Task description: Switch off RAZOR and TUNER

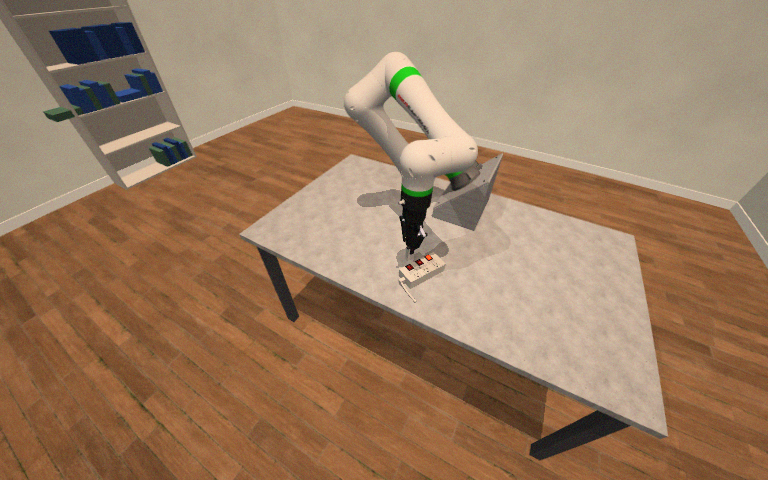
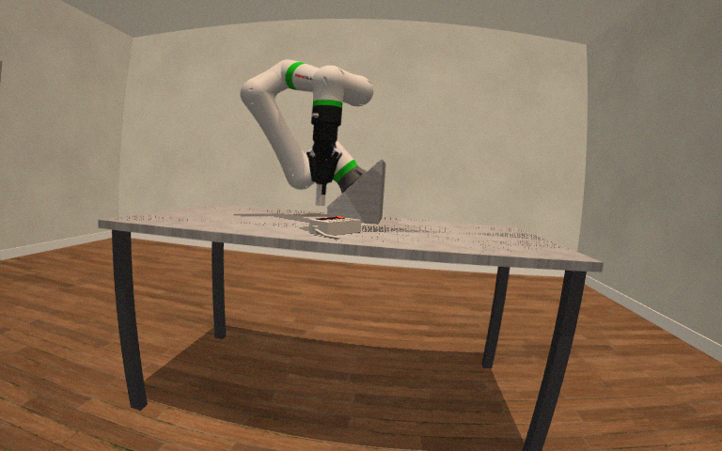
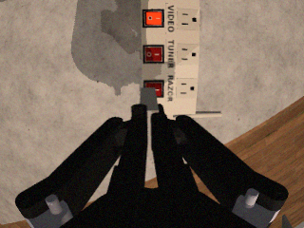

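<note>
Claw (image 3: 151, 106) pressed together on nothing; power strip (image 3: 170, 51) runs toward 12 o'clock, RAZOR switch (image 3: 154, 87) nearest, then TUNER switch (image 3: 154, 55)

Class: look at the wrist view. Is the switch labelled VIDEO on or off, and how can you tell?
On. The VIDEO switch glows bright orange-red, while the TUNER switch and RAZOR switch beside it are darker red.
</note>
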`<state>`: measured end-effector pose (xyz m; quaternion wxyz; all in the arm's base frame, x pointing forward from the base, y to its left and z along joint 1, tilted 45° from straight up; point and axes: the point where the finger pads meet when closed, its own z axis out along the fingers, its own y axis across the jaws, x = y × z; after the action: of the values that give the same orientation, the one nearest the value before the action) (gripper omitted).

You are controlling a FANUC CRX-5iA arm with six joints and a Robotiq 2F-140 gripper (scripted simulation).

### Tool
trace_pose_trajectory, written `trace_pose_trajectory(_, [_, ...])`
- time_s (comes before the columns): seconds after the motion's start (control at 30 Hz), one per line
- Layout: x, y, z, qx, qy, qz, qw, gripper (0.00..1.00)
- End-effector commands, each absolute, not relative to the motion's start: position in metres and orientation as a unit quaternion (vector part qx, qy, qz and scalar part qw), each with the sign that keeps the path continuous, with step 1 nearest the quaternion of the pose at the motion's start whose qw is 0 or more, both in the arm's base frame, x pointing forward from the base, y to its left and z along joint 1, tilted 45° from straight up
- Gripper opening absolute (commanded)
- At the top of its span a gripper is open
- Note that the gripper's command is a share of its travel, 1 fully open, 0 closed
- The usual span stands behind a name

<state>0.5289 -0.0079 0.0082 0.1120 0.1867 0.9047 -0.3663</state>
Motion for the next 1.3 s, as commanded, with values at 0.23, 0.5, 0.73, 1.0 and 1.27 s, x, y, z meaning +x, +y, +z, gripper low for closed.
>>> trace_pose_trajectory(0.23, [0.529, -0.008, 0.008, 0.187, 0.905, -0.366, 0.112, 0.0])
trace_pose_trajectory(0.5, [0.529, -0.004, 0.012, 0.187, 0.905, -0.366, 0.112, 1.0])
trace_pose_trajectory(0.73, [0.527, 0.015, 0.031, 0.187, 0.905, -0.366, 0.112, 1.0])
trace_pose_trajectory(1.0, [0.525, 0.036, 0.053, 0.187, 0.905, -0.366, 0.112, 1.0])
trace_pose_trajectory(1.27, [0.523, 0.051, 0.067, 0.187, 0.905, -0.366, 0.112, 1.0])
